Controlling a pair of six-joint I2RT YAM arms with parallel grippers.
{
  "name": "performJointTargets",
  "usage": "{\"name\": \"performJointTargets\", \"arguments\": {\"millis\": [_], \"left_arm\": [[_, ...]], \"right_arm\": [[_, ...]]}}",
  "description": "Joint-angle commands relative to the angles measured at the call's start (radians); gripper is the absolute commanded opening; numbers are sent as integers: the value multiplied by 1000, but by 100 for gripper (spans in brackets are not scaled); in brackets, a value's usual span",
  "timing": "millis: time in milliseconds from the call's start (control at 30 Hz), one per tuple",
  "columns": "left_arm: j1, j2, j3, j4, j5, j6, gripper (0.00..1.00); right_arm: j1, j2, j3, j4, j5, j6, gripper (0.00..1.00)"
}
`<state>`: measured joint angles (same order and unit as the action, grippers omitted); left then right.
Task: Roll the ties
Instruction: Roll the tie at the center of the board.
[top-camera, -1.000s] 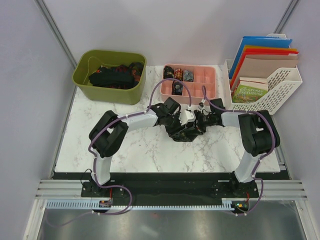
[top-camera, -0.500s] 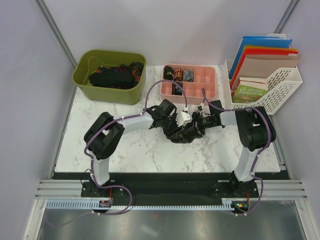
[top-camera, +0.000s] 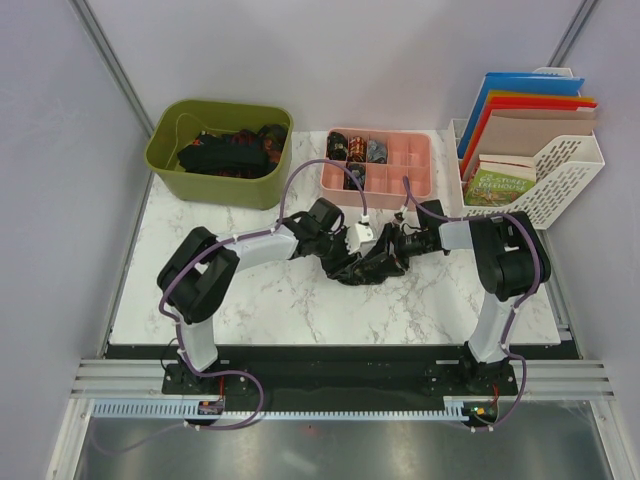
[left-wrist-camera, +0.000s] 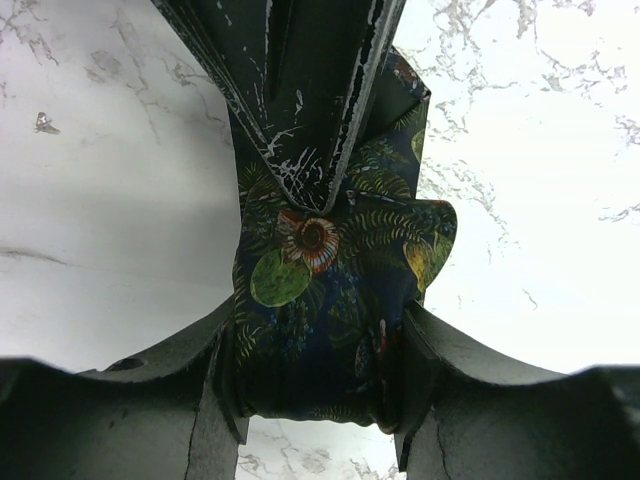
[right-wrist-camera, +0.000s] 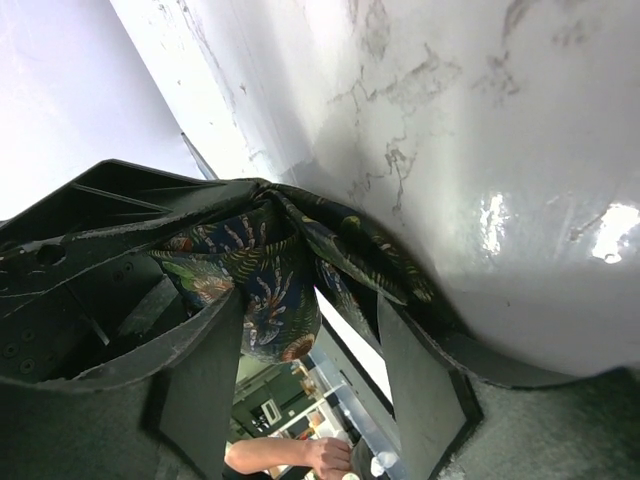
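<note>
One tie (left-wrist-camera: 320, 290) is counted between the jaws. Beyond the jaws, at least three rolled ties (top-camera: 357, 147) are counted in one pink tray (top-camera: 415, 160). One green bin (top-camera: 215, 185), one white rack (top-camera: 570, 185) and one book (top-camera: 500, 182) are counted farther off; the bin's heaped ties cannot be counted.

Looking at a robotics lab test cell, not a home. Grey partition panels (top-camera: 350, 60) are boxing in a marble-look table (top-camera: 300, 310). Aluminium rail (top-camera: 340, 378) and slotted cable duct (top-camera: 340, 408) are running along its near edge, with two arms (top-camera: 195, 275) sitting bolted there, trailing purple cables (top-camera: 285, 195). Staged props are lining the far edge: green bin (top-camera: 215, 185), pink tray (top-camera: 410, 170), white file rack (top-camera: 560, 190).
</note>
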<state>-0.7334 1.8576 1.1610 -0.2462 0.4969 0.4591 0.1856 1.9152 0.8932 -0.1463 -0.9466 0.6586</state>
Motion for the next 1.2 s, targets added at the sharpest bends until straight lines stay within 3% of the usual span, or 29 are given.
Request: {"name": "performJointTargets", "arguments": {"millis": [0, 167, 500, 833, 900, 1167], "left_arm": [[-7, 3, 25, -70, -64, 108, 2], [-17, 29, 25, -93, -123, 130, 2], [-43, 80, 75, -133, -182, 128, 2], [-47, 98, 115, -150, -207, 108, 2], [-49, 103, 115, -151, -207, 108, 2], [-50, 88, 118, -154, -183, 107, 3]], "right_arm": [[-18, 62, -28, -73, 257, -88, 62], [-17, -27, -51, 40, 168, -38, 47], [1, -139, -40, 76, 88, -2, 58], [44, -104, -53, 129, 86, 50, 55], [52, -99, -53, 139, 86, 53, 51], [55, -52, -60, 133, 123, 29, 15]]}}
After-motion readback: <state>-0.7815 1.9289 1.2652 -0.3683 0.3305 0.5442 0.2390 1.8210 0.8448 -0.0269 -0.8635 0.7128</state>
